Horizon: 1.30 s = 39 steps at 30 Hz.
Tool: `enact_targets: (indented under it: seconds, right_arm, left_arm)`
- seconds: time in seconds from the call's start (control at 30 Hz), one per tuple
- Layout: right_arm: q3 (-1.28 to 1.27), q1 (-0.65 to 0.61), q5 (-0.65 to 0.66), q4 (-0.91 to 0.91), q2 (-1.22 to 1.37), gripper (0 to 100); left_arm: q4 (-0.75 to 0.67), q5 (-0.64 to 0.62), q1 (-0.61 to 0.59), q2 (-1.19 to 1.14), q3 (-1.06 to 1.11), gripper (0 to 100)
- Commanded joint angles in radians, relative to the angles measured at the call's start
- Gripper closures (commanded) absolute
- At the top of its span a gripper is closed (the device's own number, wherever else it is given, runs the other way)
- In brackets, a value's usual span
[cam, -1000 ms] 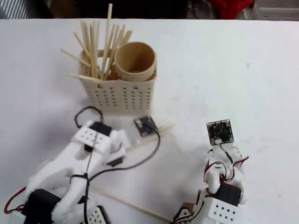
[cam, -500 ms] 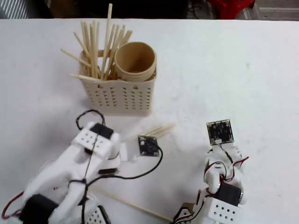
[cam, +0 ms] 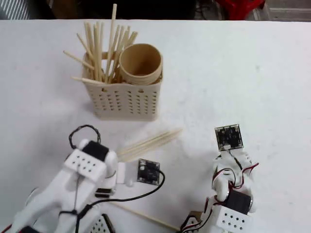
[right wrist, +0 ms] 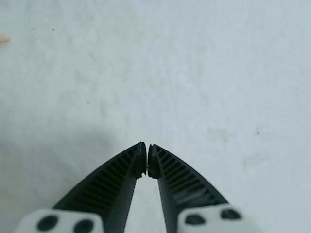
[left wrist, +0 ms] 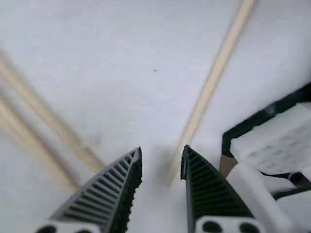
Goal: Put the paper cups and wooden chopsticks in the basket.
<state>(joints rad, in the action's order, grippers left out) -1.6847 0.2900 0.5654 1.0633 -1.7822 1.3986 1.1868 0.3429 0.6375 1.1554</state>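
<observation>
A perforated cream basket [cam: 125, 101] at the back left holds a paper cup [cam: 140, 63] and a bunch of wooden chopsticks [cam: 99, 48]. A few loose chopsticks [cam: 149, 141] lie on the table in front of it. Another single chopstick [cam: 141, 213] lies near the front edge. My left arm [cam: 87, 165] hangs over the table between them. Its gripper [left wrist: 161, 153] is open above the table, with one end of the single chopstick [left wrist: 214, 82] just below the gap and the loose chopsticks [left wrist: 34, 116] off to one side. My right gripper [right wrist: 146, 154] is shut and empty above bare table.
My right arm [cam: 231, 189] sits at the front right, beside its base. A black cable [cam: 82, 131] loops off the left arm. A chopstick tip [right wrist: 3, 38] peeks in at the edge of the right wrist view. White tabletop [cam: 233, 73] stretches to the right of the basket.
My left arm has drawn back from the basket toward the front edge, uncovering the loose chopsticks. The right arm has kept still.
</observation>
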Motion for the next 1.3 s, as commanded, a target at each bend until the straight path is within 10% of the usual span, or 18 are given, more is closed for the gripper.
enact_targets:
  seconds: [0.0, 0.27, 0.6, 1.27]
  right_arm:
    - [-0.006, 0.007, 0.003, 0.002, -0.008, 97.4]
    - [-0.006, 0.007, 0.003, 0.002, -0.008, 97.4]
    - [-0.006, 0.007, 0.003, 0.002, -0.008, 97.4]
    - [-0.006, 0.007, 0.003, 0.002, -0.008, 97.4]
  left_arm:
    - [0.031, 0.121, 0.002, -0.097, -0.057, 85]
    - [-0.002, 0.252, 0.007, -0.147, -0.020, 85]
    - [-0.173, 0.114, 0.008, -0.140, 0.066, 85]
    - [-0.353, -0.425, 0.008, -0.145, 0.008, 98]
